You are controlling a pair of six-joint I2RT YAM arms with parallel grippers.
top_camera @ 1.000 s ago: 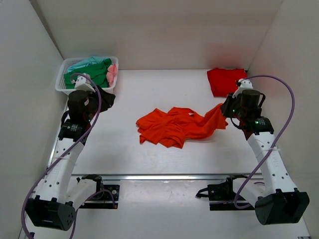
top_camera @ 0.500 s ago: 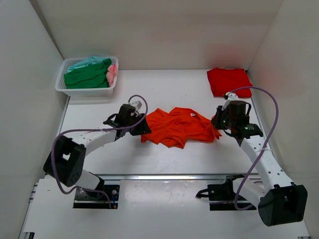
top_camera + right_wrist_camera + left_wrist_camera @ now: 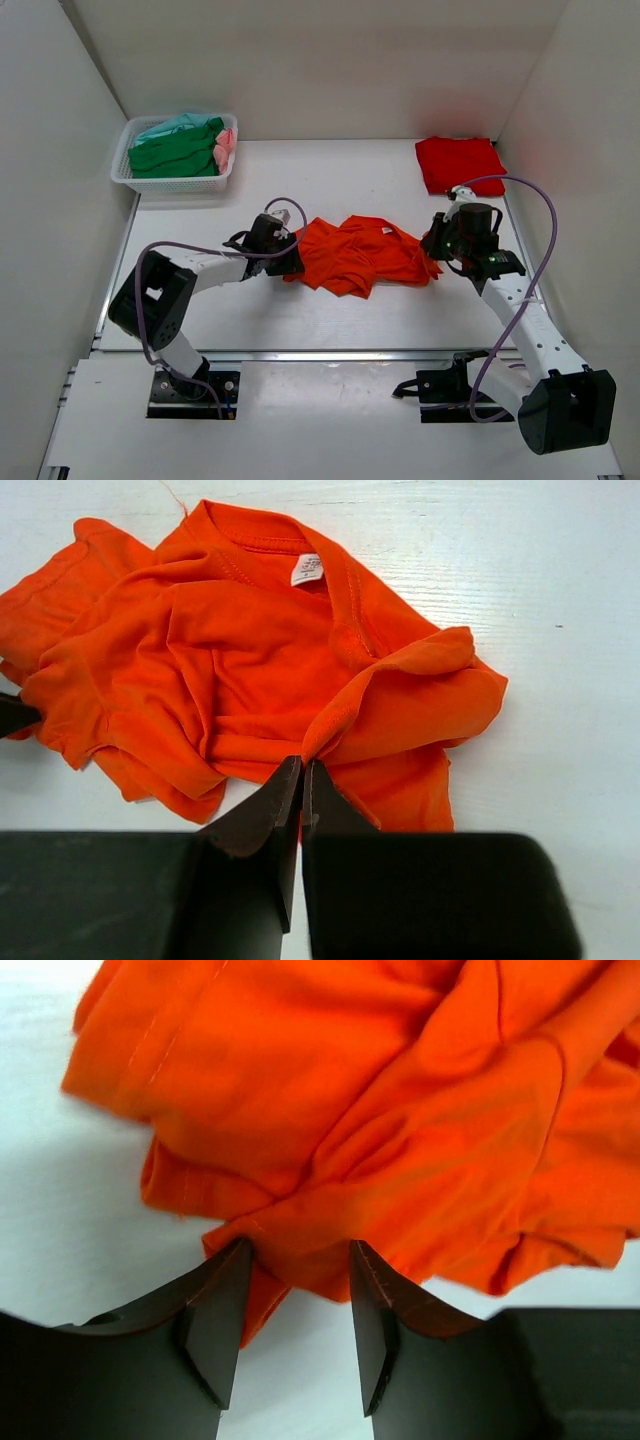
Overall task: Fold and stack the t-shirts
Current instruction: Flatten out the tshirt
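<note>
Clamping a fold of the tee (image 3: 350, 255), the right claw (image 3: 301, 764) was fully closed; the left claw (image 3: 299, 1250), half parted astride a hem, gripped nothing and should take one layer

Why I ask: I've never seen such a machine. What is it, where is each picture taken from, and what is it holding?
Two white robot arms, the left arm and the right arm, are bolted at the near edge of a table; each ends in a two-finger gripper. The wide picture looks down from above and behind them. The other two come from wrist cameras, each showing its own fingers. A crumpled orange t-shirt lies mid-table, a folded red t-shirt far right, and a white mesh basket far left holds green, teal and pink garments. The right gripper is shut on a fold of the orange t-shirt. The left gripper is open, with the shirt's opposite edge between its fingers.
</note>
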